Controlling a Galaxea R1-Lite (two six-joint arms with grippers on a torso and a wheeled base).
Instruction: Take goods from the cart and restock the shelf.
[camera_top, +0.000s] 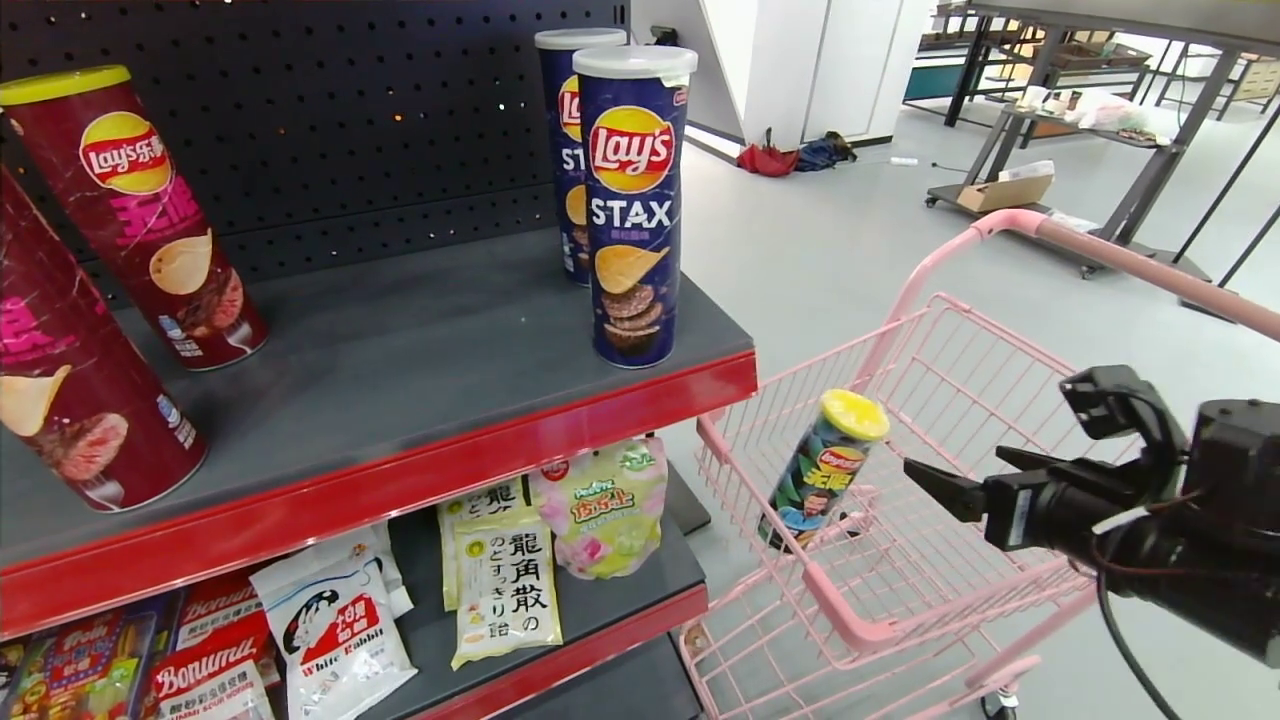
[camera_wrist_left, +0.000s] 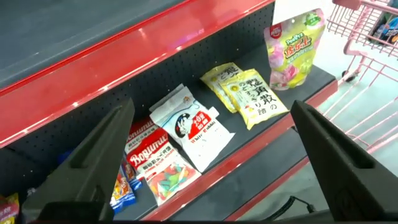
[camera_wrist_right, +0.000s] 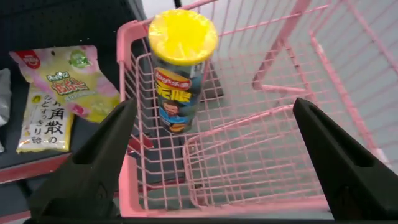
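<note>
The left gripper (camera_wrist_left: 212, 106) is hanging with its dark, wedge-shaped jaws spread wide and gripping nothing, facing the lower tier of the dark grey metal shelf (camera_top: 400, 350) with its glossy red front edge and perforated back panel. On the upper tier, two tall maroon cardboard canisters with a yellow-green lid (camera_top: 140, 215) are standing at the left, one behind the other. Two navy blue cylindrical canisters with white plastic lids (camera_top: 632, 210) are standing near the right corner, the front one close to the edge. On the lower tier, a white crinkled plastic pouch (camera_top: 335, 620) is lying flat, flat yellow-green sachets (camera_top: 505, 585) are lying beside it, and a glossy pink-and-green pouch (camera_top: 605, 510) is leaning upright against the back. To the right of the shelf, the pink wire cart with a tubular handle (camera_top: 1120, 257) is sitting on the grey floor. Inside it, the dark green cylindrical canister with a yellow plastic lid (camera_top: 825, 470) is leaning tilted against the cart wall nearest the shelf. The right gripper (camera_wrist_right: 214, 109) is hovering over the basket, jaws released wide, apart from that canister and touching nothing.
</note>
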